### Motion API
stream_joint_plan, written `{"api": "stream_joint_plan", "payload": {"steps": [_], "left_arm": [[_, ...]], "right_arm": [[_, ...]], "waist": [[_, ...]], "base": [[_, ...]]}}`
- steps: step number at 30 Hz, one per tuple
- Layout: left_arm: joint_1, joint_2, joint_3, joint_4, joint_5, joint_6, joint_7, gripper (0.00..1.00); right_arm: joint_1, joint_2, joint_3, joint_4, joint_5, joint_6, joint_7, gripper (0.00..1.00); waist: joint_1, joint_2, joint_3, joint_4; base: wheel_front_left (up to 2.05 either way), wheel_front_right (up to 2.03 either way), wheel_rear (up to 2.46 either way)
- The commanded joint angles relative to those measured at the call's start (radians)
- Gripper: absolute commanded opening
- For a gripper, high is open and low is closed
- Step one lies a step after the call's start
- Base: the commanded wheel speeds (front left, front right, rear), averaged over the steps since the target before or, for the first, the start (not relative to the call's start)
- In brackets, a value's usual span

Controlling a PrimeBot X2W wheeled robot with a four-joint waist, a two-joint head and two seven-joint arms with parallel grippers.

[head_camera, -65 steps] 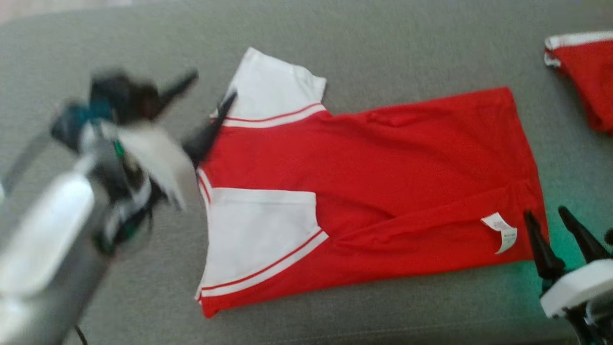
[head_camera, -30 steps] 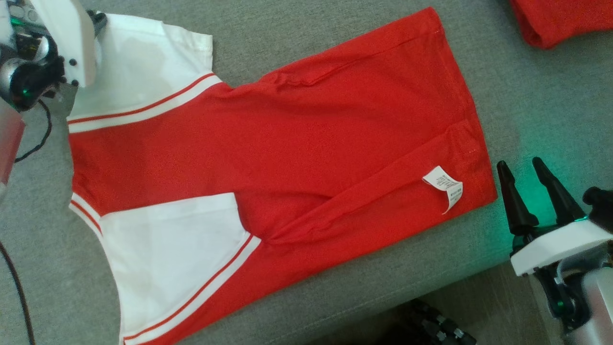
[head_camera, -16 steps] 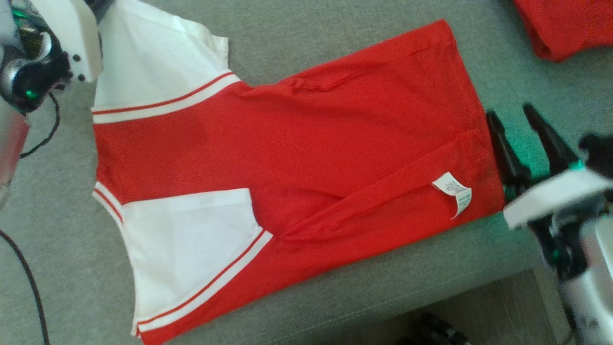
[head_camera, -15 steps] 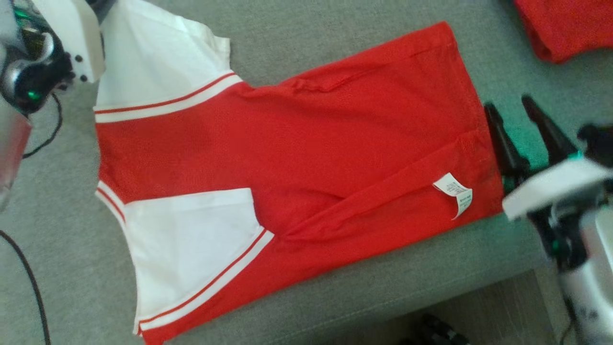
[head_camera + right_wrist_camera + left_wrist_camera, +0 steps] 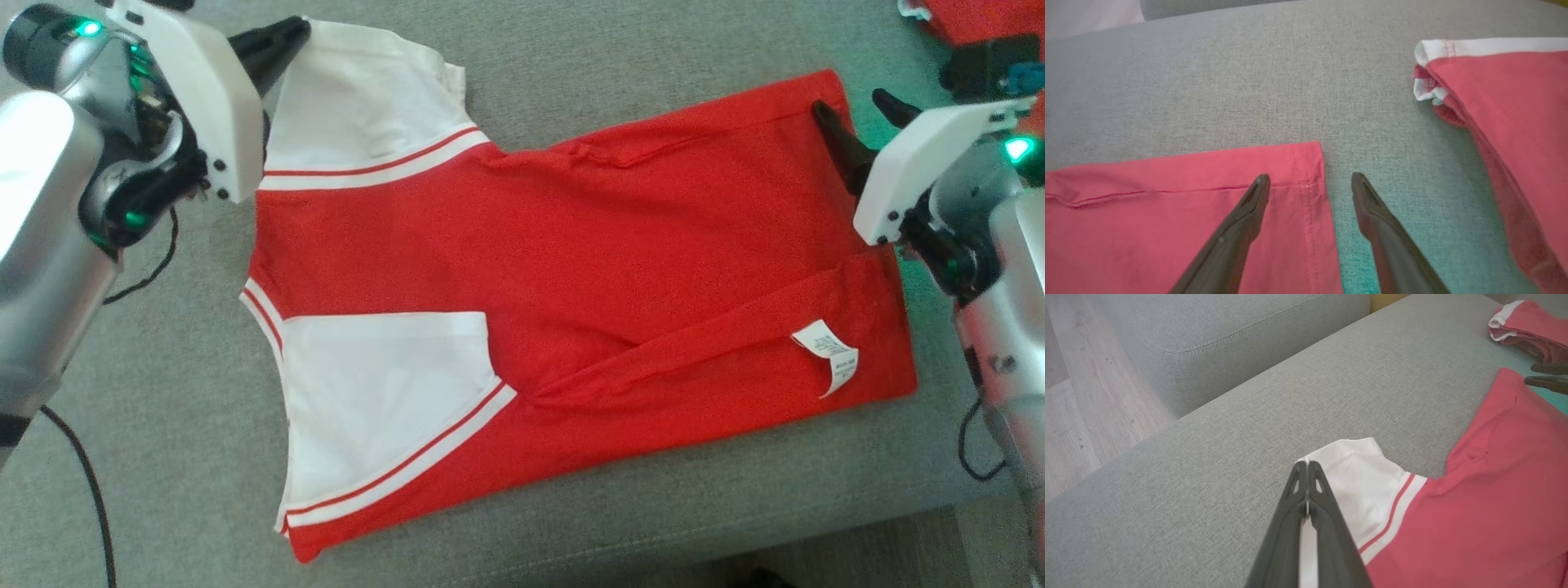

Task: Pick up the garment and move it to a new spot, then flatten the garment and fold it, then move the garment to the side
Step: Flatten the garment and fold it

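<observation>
The shirt (image 5: 571, 269) lies flat on the sofa (image 5: 163, 490) seat, near its front edge. The left end effector (image 5: 1306, 464) is pinched tight on the white sleeve (image 5: 1359, 482) corner. The right end effector (image 5: 1310, 177) gapes wide, holding nothing, straddling the hem (image 5: 1314, 212) corner. It should drop and clamp both layers before any lift. The left wrist view makes that pinch plain, where the head view leaves it unclear. The head view adds the diagonal crease (image 5: 694, 347) and label (image 5: 829, 359).

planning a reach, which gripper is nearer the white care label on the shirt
Right. The right gripper hangs open over the hem corner, the same end as the care label. The left gripper pinches the white sleeve at the opposite end.
</observation>
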Motion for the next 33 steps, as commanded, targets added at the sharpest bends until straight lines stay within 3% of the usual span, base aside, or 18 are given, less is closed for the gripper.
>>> {"api": "stream_joint_plan", "payload": {"steps": [1, 14, 18, 19, 24, 25, 26, 27, 33], "left_arm": [[-0.028, 0.047, 0.040, -0.033, -0.005, 0.001, -0.009, 0.00], [-0.007, 0.041, 0.045, -0.061, -0.046, 0.002, -0.011, 0.00], [-0.005, 0.041, 0.041, -0.058, -0.044, 0.002, -0.011, 0.00], [-0.005, 0.042, 0.040, -0.057, -0.044, 0.002, -0.011, 0.00], [-0.007, 0.041, 0.033, -0.053, -0.043, 0.002, -0.007, 0.00], [-0.008, 0.041, 0.032, -0.053, -0.043, 0.002, -0.006, 0.00], [-0.009, 0.041, 0.031, -0.053, -0.043, 0.002, -0.007, 0.00], [-0.009, 0.041, 0.029, -0.052, -0.042, 0.002, -0.009, 0.00], [-0.018, 0.046, 0.032, -0.053, -0.006, 0.002, -0.095, 0.00]], "right_arm": [[-0.024, -0.009, 0.014, -0.015, -0.010, -0.001, 0.003, 1.00], [-0.174, 0.043, 0.097, 0.220, -0.008, -0.001, 0.026, 1.00], [-0.201, 0.043, 0.123, 0.250, -0.006, -0.001, 0.007, 0.69], [-0.208, 0.042, 0.129, 0.257, -0.003, -0.001, 0.002, 0.52], [-0.235, 0.035, 0.158, 0.287, 0.006, -0.001, -0.023, 0.37], [-0.241, 0.034, 0.162, 0.292, 0.009, -0.001, -0.028, 0.29], [-0.246, 0.031, 0.168, 0.296, 0.011, -0.001, -0.036, 0.06], [-0.251, 0.028, 0.172, 0.302, 0.013, -0.001, -0.045, 0.00], [-0.274, 0.024, 0.164, 0.325, 0.058, -0.001, -0.118, 0.00]], "waist": [[-0.0001, 0.0000, -0.001, 0.006], [-0.0001, 0.0000, -0.010, 0.030], [-0.0001, 0.0000, -0.010, 0.035], [-0.0001, 0.0000, -0.010, 0.037], [-0.0001, 0.0000, -0.007, 0.042], [-0.0001, 0.0000, -0.006, 0.044], [-0.0001, 0.0000, -0.006, 0.045], [-0.0001, 0.0000, -0.005, 0.046], [-0.0001, 0.0000, -0.012, 0.047]], "base": [[0.00, 0.00, 0.00], [0.00, 0.00, 0.00], [0.00, 0.00, 0.00], [0.00, 0.00, 0.00], [0.00, 0.00, 0.00], [0.00, 0.00, 0.00], [0.00, 0.00, 0.00], [0.00, 0.00, 0.00], [0.00, 0.00, 0.00]]}}
